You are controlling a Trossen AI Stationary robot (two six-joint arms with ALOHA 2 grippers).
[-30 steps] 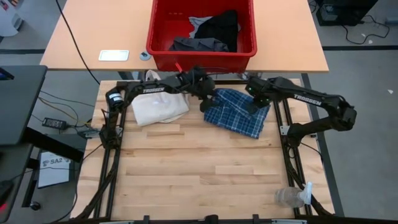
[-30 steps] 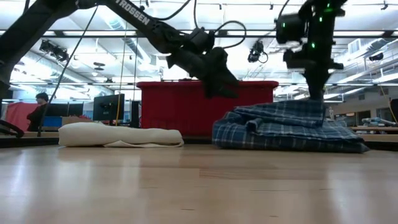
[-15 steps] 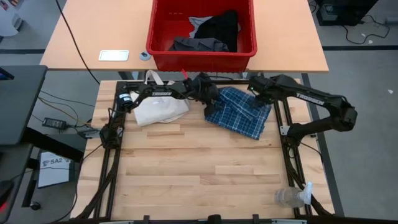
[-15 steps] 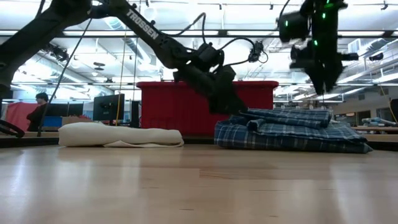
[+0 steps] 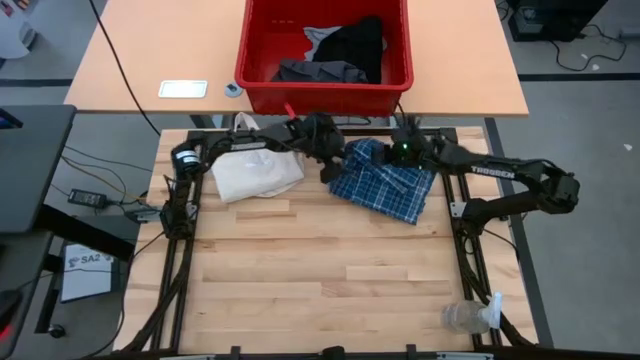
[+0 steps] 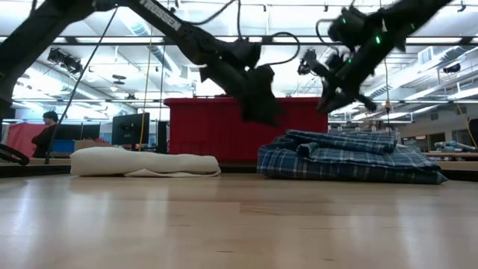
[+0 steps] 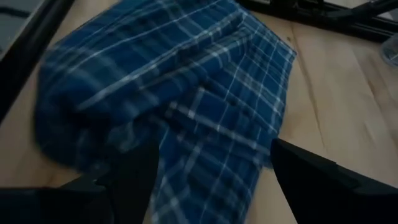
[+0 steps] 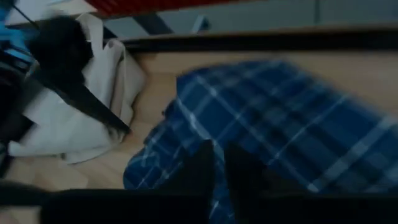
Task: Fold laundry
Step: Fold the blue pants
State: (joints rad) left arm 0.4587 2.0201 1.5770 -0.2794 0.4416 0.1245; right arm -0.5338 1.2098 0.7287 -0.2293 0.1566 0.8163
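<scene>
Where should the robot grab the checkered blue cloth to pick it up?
Probably the raised fold along the plaid cloth's top, coming straight down: it stands proud of the flat layers, so open fingers can pinch it. The right gripper hovers nearest.

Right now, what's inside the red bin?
In the red bin the high view shows a black garment, a dark grey one and a bit of light grey cloth. Anything beneath them is covered.
</scene>
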